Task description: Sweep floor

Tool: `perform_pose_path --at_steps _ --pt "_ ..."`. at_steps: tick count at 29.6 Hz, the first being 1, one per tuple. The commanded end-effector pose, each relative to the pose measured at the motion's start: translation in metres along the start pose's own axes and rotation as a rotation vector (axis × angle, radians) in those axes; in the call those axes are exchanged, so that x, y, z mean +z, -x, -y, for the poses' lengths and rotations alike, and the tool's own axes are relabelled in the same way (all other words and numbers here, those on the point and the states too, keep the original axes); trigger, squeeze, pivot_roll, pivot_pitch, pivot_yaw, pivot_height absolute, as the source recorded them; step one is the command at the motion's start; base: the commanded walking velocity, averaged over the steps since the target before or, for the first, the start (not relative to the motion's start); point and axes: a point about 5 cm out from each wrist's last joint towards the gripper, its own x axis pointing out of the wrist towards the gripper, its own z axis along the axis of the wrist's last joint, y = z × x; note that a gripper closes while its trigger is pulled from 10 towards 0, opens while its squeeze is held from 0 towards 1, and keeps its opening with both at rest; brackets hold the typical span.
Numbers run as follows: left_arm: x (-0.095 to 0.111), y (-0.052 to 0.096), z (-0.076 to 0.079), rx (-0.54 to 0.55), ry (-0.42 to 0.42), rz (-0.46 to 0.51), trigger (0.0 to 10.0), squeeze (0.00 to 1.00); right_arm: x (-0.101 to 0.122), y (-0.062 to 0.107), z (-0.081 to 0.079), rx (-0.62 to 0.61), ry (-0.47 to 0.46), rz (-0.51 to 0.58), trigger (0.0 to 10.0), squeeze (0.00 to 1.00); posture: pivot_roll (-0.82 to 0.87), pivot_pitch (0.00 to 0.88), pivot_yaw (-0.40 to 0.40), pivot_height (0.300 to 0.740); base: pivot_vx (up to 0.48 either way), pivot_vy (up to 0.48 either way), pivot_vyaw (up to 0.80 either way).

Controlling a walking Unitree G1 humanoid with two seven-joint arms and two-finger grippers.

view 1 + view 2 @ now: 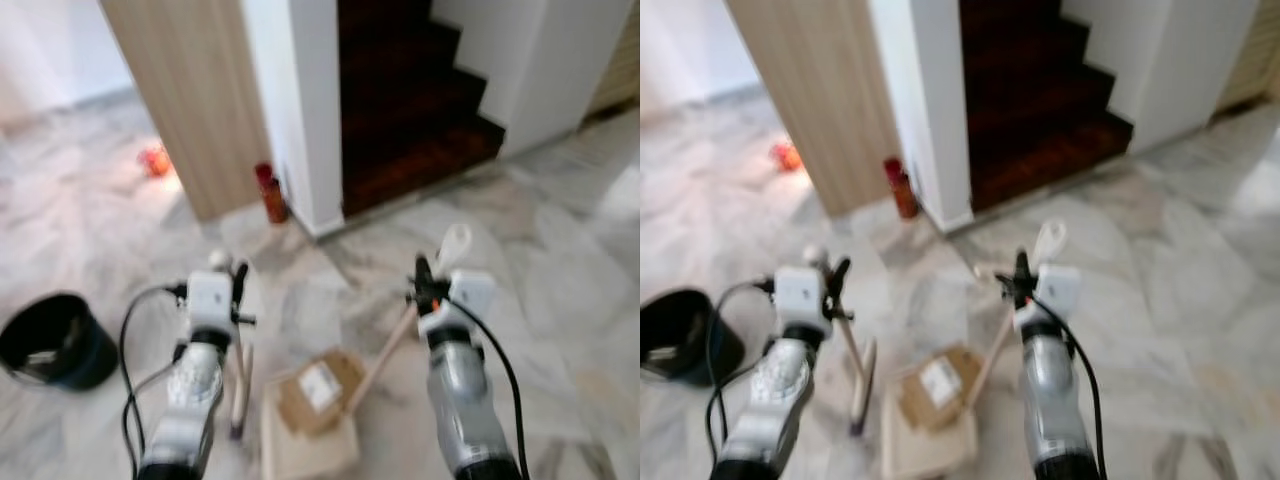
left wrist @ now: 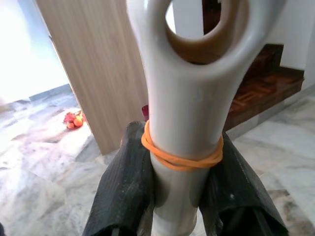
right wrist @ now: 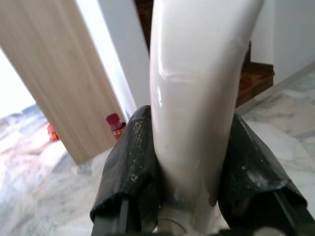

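My left gripper [image 1: 232, 285] is shut on a white looped handle [image 2: 182, 123] with an orange rubber band around it. Its wooden stick [image 1: 240, 380] runs down to the marble floor. My right gripper [image 1: 432, 280] is shut on a second white handle [image 3: 192, 98]. That one's wooden stick [image 1: 385, 355] slants down to a beige dustpan [image 1: 300, 450] between the arms. A cardboard box [image 1: 320, 385] with a white label lies on the dustpan. Black fingers [image 2: 125, 191] press both sides of the left handle. The views are slightly blurred.
A black bucket [image 1: 55, 340] stands on the floor at the left. A red bottle [image 1: 270, 195] sits at the foot of the white wall corner, and something orange [image 1: 153, 160] lies beyond the wooden panel. Dark wooden stairs [image 1: 410, 110] rise ahead.
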Motion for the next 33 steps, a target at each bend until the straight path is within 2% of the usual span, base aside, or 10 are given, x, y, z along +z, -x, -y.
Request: perform_pose_path --at_steps 1,10,17,21,27,33 --pt "0.0103 -0.0036 -0.002 0.001 -0.001 0.052 10.0 0.0 0.0119 -0.0059 -0.0062 0.023 -0.003 0.053 10.0 0.0 0.01 0.0 0.05 0.74 0.0 0.277 0.0" --pt "0.0102 -0.0017 0.0015 -0.018 -0.024 0.056 10.0 0.0 0.0101 -0.0041 -0.0089 0.047 0.004 0.043 10.0 0.0 0.02 0.0 0.043 0.74 0.0 0.277 0.0" --pt "0.0101 -0.0013 0.0015 -0.014 -0.024 0.054 10.0 0.0 0.0103 -0.0038 -0.0118 0.06 0.0 0.042 10.0 0.0 0.02 0.0 0.039 0.74 0.0 0.276 0.75" --pt "0.0114 -0.002 0.0005 -0.005 -0.024 0.058 10.0 0.0 0.0101 -0.0039 -0.0124 0.06 -0.019 0.041 10.0 0.0 0.03 0.0 0.038 0.74 0.0 0.277 0.2" --pt "0.0118 -0.0022 0.001 -0.003 -0.023 0.059 10.0 0.0 0.0101 -0.0029 -0.0137 0.078 0.001 0.04 10.0 0.0 0.03 0.0 0.035 0.74 0.0 0.275 0.0" --pt "0.0118 -0.0019 0.0006 0.002 -0.022 0.059 10.0 0.0 0.0121 -0.0033 -0.013 0.077 0.0 0.049 10.0 0.0 0.03 0.0 0.034 0.74 0.0 0.268 0.63"
